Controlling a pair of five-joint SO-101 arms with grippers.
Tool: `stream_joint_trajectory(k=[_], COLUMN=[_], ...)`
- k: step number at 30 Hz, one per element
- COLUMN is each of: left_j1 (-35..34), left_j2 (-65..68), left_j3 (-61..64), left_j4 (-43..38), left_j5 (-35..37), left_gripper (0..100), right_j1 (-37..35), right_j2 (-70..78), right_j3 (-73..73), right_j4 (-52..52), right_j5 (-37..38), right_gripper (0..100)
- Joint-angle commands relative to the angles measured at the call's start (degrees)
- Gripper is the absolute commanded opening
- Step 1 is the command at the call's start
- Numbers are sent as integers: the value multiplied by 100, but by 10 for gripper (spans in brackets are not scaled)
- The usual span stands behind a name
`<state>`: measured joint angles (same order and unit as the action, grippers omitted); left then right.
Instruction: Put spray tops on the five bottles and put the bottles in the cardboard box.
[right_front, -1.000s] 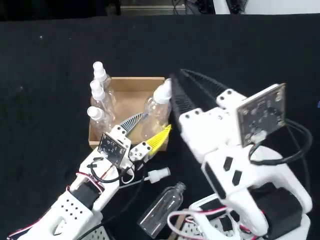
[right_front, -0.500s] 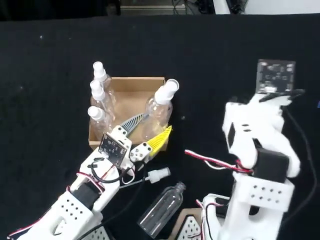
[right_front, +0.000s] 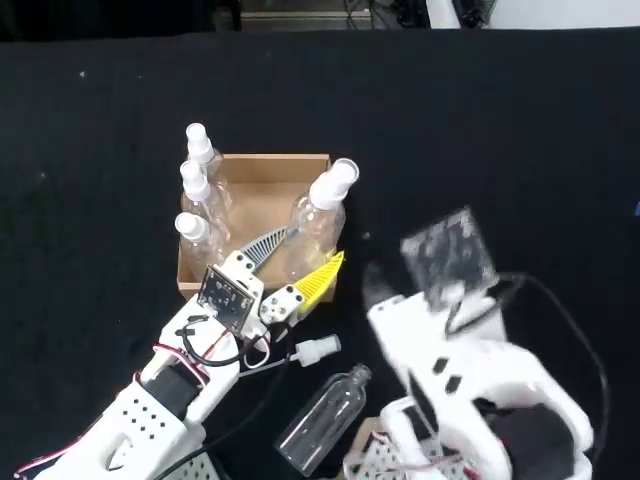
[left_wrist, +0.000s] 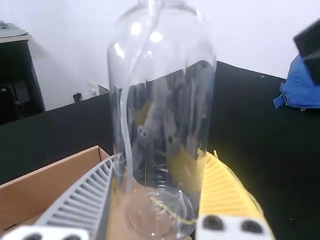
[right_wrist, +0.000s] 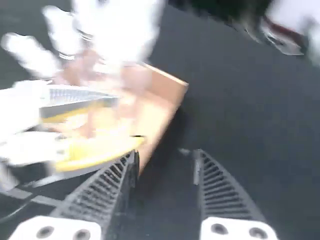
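Note:
The cardboard box (right_front: 255, 190) holds three clear bottles with white spray tops (right_front: 196, 195) along its left wall. A fourth capped bottle (right_front: 318, 218) stands tilted at the box's right side, and my left gripper (right_front: 295, 258) is shut on its lower body between a grey and a yellow finger. Up close, that bottle (left_wrist: 160, 100) stands between the grey finger (left_wrist: 80, 202) and the yellow finger (left_wrist: 225, 195). A loose spray top (right_front: 318, 349) and an uncapped bottle (right_front: 325, 415) lie on the table in front. My right gripper (right_wrist: 162, 167) is open and holds nothing, just right of the box (right_wrist: 162, 102).
The table is covered in black cloth (right_front: 480, 130), bare at the back and right. The right arm's white body (right_front: 470, 360) stands at the front right, close to the lying bottle. A blue object (left_wrist: 300, 85) lies far off on the cloth.
The right arm has drawn away from the box and swung down toward the front right. The left arm and the bottle it holds have not moved.

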<state>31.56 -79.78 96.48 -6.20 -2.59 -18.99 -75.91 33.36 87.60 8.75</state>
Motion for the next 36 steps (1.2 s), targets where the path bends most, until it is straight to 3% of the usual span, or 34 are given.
stream_joint_trajectory(k=[1,4,13,19,27,36], left_j1=[4,-4,-22,-453,-215,-215], left_j2=[-79,-88,-88,-88,-44,-62], left_j3=[136,136,136,136,136,136], left_j4=[18,-18,-237,-466,-431,-422], left_j5=[-26,-26,-26,18,-26,9], left_gripper=[30,30,30,30,30,30], right_j1=[-1424,-1785,-1925,-1916,-1969,-1609], right_j2=[110,470,708,734,752,760], right_j3=[-391,-435,-409,207,1007,1218], right_j4=[18,-70,-1029,-1820,-3218,-3473], right_j5=[9,-211,-255,-615,-695,-686], right_gripper=[267,342,332,333,333,329])
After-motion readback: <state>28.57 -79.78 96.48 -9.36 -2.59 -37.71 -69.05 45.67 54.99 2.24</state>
